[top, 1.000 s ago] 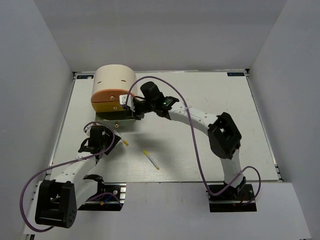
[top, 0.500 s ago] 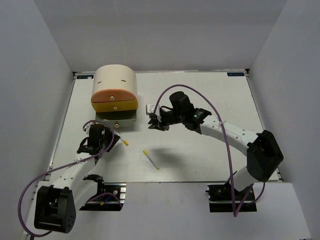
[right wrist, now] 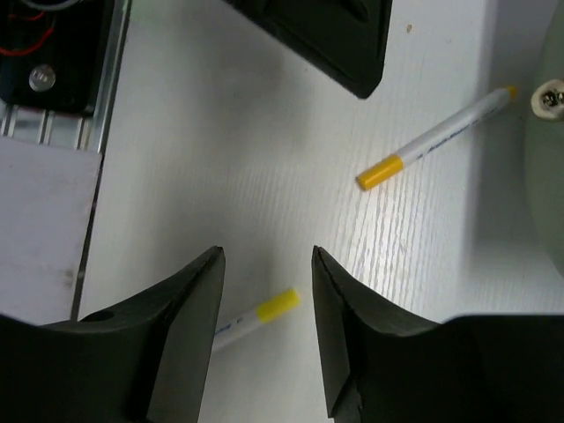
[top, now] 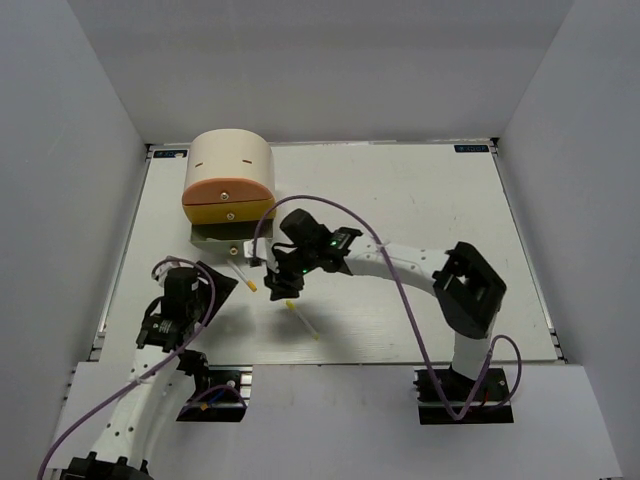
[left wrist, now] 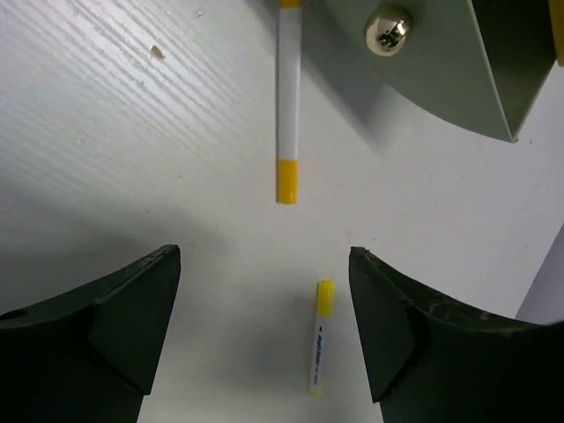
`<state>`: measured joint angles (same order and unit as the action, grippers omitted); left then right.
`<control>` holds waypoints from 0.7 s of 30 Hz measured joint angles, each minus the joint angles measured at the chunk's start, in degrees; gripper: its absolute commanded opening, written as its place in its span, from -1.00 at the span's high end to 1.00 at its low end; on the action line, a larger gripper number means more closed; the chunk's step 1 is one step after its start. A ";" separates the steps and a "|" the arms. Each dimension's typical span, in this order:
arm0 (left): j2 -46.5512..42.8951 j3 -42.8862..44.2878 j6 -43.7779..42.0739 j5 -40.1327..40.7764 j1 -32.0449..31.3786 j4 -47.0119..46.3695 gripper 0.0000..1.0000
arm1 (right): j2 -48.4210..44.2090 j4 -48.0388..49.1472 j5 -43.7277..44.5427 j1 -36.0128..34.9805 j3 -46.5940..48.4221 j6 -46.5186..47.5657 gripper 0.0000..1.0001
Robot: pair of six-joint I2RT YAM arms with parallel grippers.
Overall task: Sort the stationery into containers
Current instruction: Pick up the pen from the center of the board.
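**Right gripper (right wrist: 266, 257) open and empty above a white pen; left gripper (left wrist: 264, 256) open and empty as well.**

On my right wrist feed the jaws stand apart, with the yellow end of the near pen (right wrist: 260, 315) showing in the gap between them; I cannot tell whether the fingers touch it. The far pen (right wrist: 436, 137) lies flat on the white table (top: 420, 200). Its thin end is just beside the knob (left wrist: 389, 26) of the grey bottom drawer (top: 215, 233), which stands pulled out of the beige cabinet (top: 230, 160). The orange and yellow drawer fronts above it sit flush. My left gripper hangs toward the near-left part of the table, its fingers spread wide, with both pens ahead of it and apart from it.
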<state>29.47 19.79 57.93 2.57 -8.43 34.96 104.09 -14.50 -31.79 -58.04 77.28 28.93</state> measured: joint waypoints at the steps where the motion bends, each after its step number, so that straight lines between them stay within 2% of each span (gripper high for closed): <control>1: 0.00 1.03 0.22 0.11 -0.02 1.66 -0.74 | 1.62 -0.52 1.14 -0.83 1.77 -0.92 0.05; 5: 0.00 10.40 0.81 2.97 -0.04 9.70 -0.74 | 5.77 -1.64 4.72 -3.02 6.27 -4.09 0.15; 11: -4.98 25.62 -0.07 14.32 0.04 16.26 -0.74 | 12.66 -3.08 10.58 -4.52 13.88 -8.96 0.25; 15: -12.68 28.48 -0.44 20.26 0.04 19.54 -0.74 | 15.12 -2.78 15.13 -5.60 15.47 -12.26 0.36; 21: -21.18 30.82 0.35 24.20 0.17 26.36 -0.74 | 18.97 -0.24 22.99 -7.13 17.25 -16.81 0.36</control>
<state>8.29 50.61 58.28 26.76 -8.25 61.32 123.07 -14.74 -8.80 -65.17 94.52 12.12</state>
